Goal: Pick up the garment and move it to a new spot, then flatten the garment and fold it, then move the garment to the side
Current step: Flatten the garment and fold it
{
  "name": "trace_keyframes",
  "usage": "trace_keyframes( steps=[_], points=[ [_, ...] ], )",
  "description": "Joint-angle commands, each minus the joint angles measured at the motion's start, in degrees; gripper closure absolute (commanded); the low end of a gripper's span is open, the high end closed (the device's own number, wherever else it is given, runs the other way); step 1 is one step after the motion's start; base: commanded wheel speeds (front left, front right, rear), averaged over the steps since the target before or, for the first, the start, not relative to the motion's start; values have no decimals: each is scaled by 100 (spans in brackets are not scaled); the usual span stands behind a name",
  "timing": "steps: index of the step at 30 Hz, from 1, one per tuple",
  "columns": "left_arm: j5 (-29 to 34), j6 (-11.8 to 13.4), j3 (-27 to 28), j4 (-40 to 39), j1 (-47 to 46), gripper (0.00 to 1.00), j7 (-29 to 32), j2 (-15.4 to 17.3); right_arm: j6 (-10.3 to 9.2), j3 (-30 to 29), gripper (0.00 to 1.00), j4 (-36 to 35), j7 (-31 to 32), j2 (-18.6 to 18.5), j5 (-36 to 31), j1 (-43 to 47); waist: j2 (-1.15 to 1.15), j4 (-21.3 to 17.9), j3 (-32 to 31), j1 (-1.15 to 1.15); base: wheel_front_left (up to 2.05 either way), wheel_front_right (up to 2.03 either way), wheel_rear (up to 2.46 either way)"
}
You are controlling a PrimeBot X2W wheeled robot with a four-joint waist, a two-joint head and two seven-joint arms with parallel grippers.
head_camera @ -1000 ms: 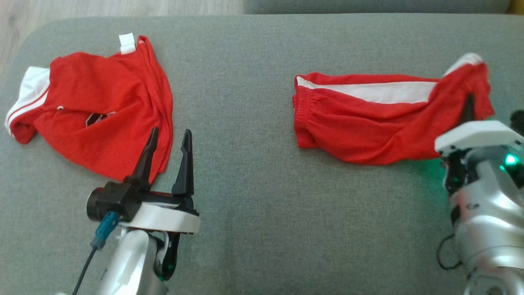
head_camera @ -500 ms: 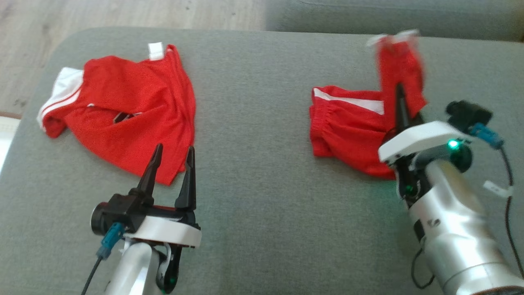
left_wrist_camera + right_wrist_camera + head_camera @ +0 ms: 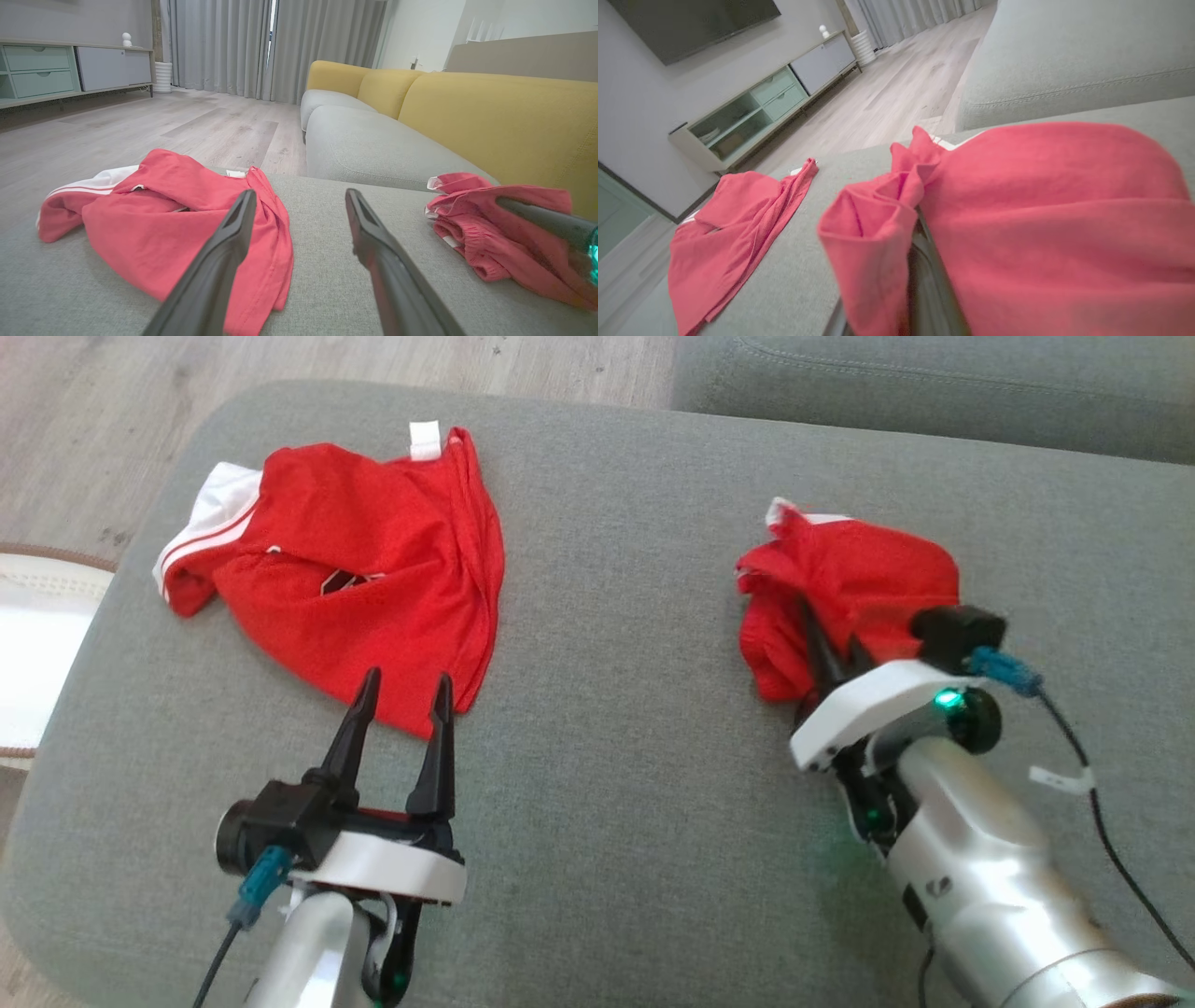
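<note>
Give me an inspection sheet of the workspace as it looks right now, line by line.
Surface: grey cushion, bare between the two garments.
Job's things: red shorts bunched up at the right.
Clutter: red shirt lying spread at the left.
Grippers: left gripper open and empty, near the shirt's hem; right gripper shut on the shorts.
Cables: left wrist cable and right wrist cable, both blue-plugged, clear of the garments.
Surroundings: wooden floor, rug, sofa, curtains, cabinet.

I count two red garments: one shirt [image 3: 355, 579] and one pair of shorts [image 3: 864, 583]. Two claws, a left claw [image 3: 407, 679] and a right claw [image 3: 833, 649]. One grey ottoman [image 3: 607, 756].
</note>
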Motion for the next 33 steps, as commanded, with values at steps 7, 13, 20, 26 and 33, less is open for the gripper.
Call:
trace_keyframes(
  steps=[7, 13, 20, 26, 33],
  points=[
    [-98, 54, 137, -122, -65, 0, -30, 48, -4, 1046, 0, -113, 176, 100, 202, 22, 0, -4, -5, 0, 0, 0, 0],
    [-95, 70, 165, -103, -57, 0, -30, 48, -4, 1730, 0, -264, 559, 100, 575, 108, 0, -125, -42, 0, 0, 0, 0],
    [-42, 66, 307, -166, -61, 0, -30, 48, -4, 1888, 0, -504, 263, 100, 796, -81, 0, -487, -106, 0, 0, 0, 0],
    [12, 39, 422, -436, -81, 0, -30, 48, -4, 1287, 0, -479, -56, 28, 217, -318, 0, -859, -132, 0, 0, 0, 0],
    [76, 7, 475, -940, -62, 0, -30, 48, -4, -1024, 0, -1787, -80, -247, -1513, 443, 0, -1342, -98, 0, 0, 0, 0]
  ],
)
